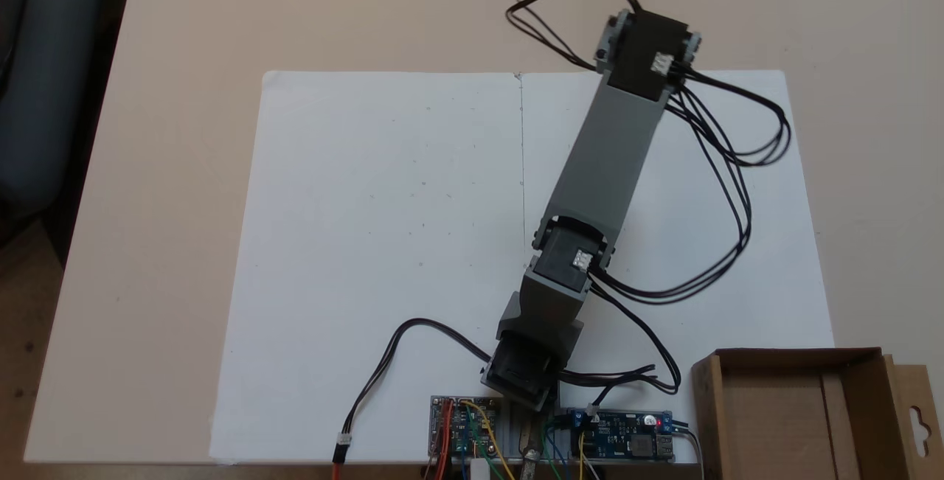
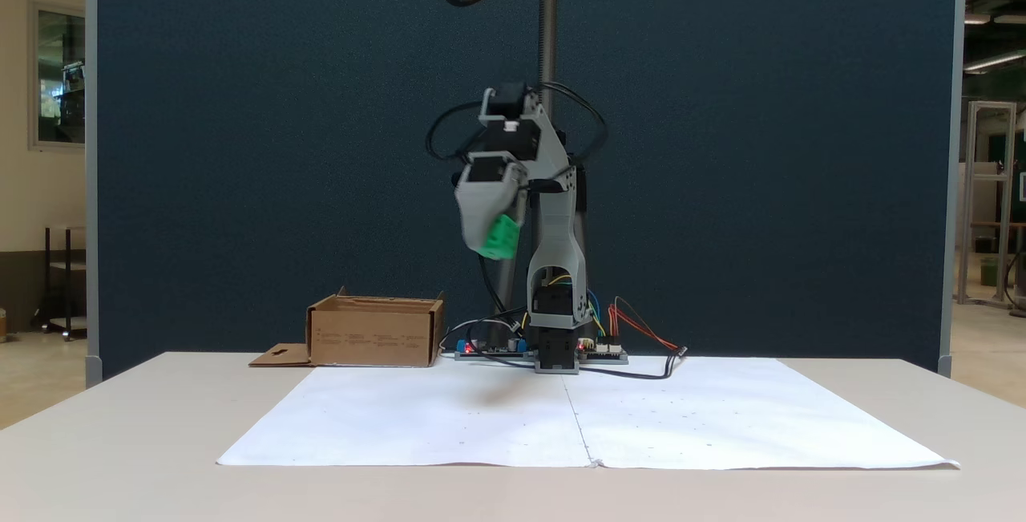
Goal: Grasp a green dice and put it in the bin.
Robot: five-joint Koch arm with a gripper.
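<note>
While hanging high over paper, my gripper (image 2: 498,240) clamped on green dice (image 2: 502,238), cube well off table. Box (image 2: 375,334) sits low at about 8 o'clock from dice in that view, well apart. Swing needed, lol.

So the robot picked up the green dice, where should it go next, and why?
Probably it should swing sideways toward the bin without letting go. In a fixed view the hand holds the green dice high above the white paper, while the bin sits off to the left in that view, beside the arm's base. Dropping now would likely miss the box.
</note>
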